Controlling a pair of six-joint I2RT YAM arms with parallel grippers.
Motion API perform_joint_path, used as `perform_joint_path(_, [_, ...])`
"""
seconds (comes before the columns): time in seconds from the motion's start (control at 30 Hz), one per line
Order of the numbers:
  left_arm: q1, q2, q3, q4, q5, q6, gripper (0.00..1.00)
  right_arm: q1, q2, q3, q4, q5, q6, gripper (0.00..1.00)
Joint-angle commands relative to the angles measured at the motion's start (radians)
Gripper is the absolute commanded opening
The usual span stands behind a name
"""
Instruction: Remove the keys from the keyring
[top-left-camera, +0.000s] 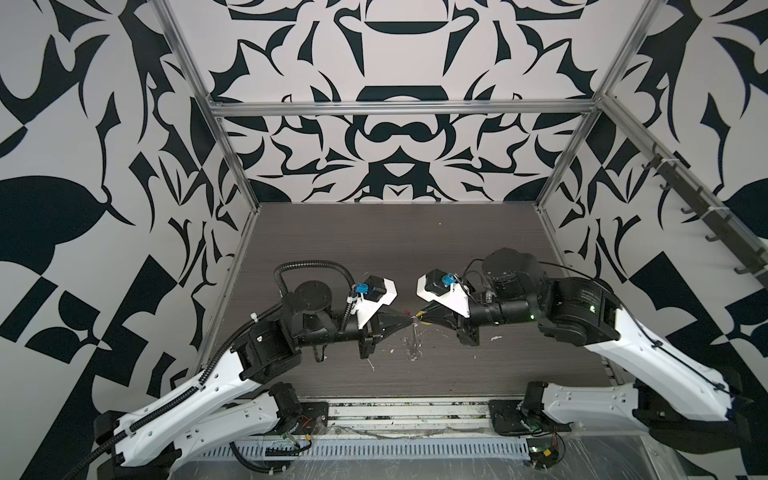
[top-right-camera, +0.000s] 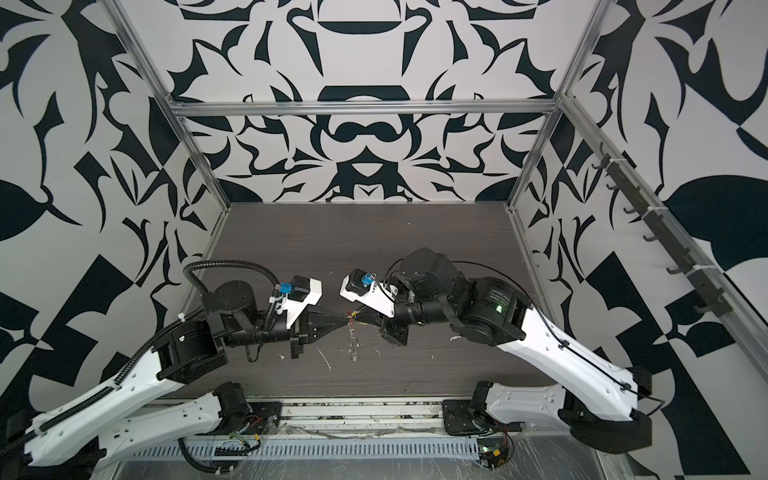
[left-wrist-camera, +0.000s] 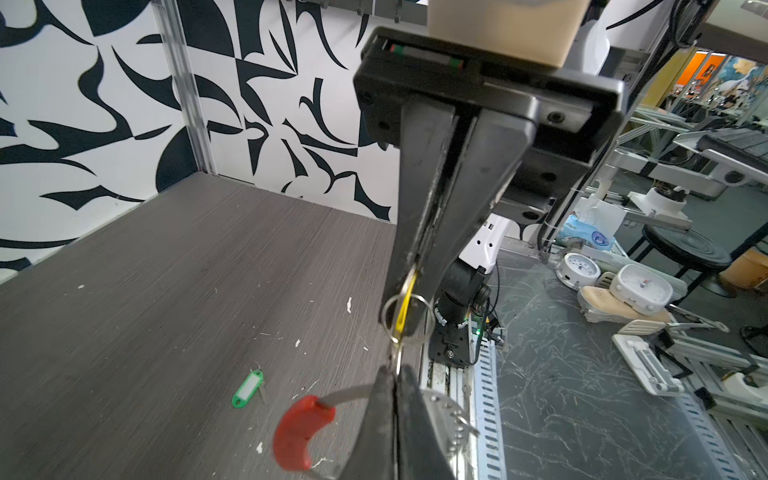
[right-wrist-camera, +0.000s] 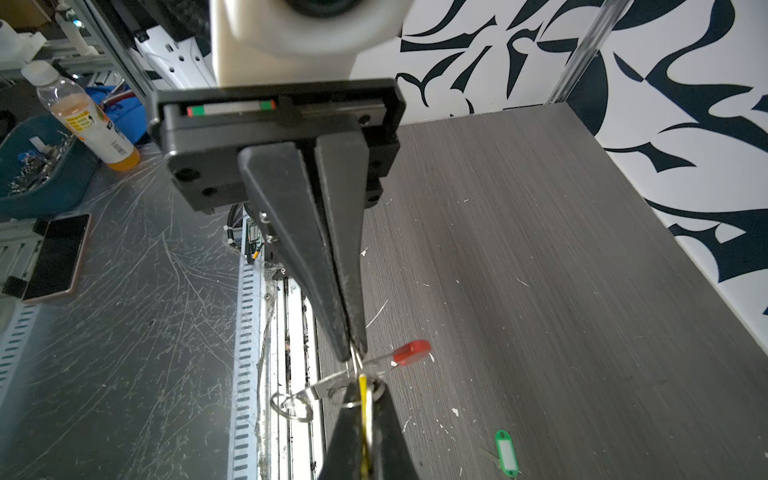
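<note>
Keyring (left-wrist-camera: 441, 413) hangs in the air between my two claws, above the front middle of the table (left-wrist-camera: 166, 270). My left claw (left-wrist-camera: 395, 373) is clenched on its thin metal. The perforated grey band curves out on one side of my fingers (left-wrist-camera: 381, 415), and the red key (left-wrist-camera: 302, 432) sticks out on the other on a grey stem. My right claw (right-wrist-camera: 365, 383) is clenched flat on the yellow key (right-wrist-camera: 365, 419), whose small wire loop (left-wrist-camera: 407, 318) reaches to the keyring right between the two sets of tips.

The claws meet tip to tip, nearly touching, so each fills the other's wrist view. My own fingers hide the spot where loop meets band, and I cannot tell how it is threaded there. In both top views the keys (top-left-camera: 409, 311) (top-right-camera: 352, 315) are mere specks between the black tips.

The green key (left-wrist-camera: 248, 388) lies flat on the table, off the ring and well apart from the rest. White flecks (left-wrist-camera: 349, 304) are scattered over the dark wood-grain surface. Beyond the table's front edge sit a white clock (left-wrist-camera: 642, 286), a bottle of orange drink (right-wrist-camera: 89, 124), a dark phone (right-wrist-camera: 56, 257) and a blue bin (right-wrist-camera: 50, 195).
</note>
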Motion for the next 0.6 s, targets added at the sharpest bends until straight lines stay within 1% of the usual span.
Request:
perform_joint_path(0.0, [-0.003,0.007,0.022,-0.06,-0.047,-0.007,0.11,0.003,-0.02,-0.009,0.168,-0.034,0.082,0.0])
perform_joint_path(0.13, [-0.004,0.015,0.022,-0.063,-0.082,-0.018,0.18,0.005,-0.006,-0.029,0.168,-0.005,0.146,0.0])
perform_joint_path(0.27, [-0.004,0.003,0.016,-0.06,-0.13,-0.029,0.23,0.011,-0.003,-0.054,0.172,0.014,0.192,0.0])
perform_joint_path(0.47, [-0.004,-0.055,0.003,-0.068,-0.181,-0.03,0.33,0.015,-0.024,-0.102,0.192,0.056,0.238,0.0])
perform_joint_path(0.57, [-0.004,-0.079,0.001,-0.078,-0.202,-0.03,0.35,0.02,-0.027,-0.112,0.193,0.076,0.252,0.0])
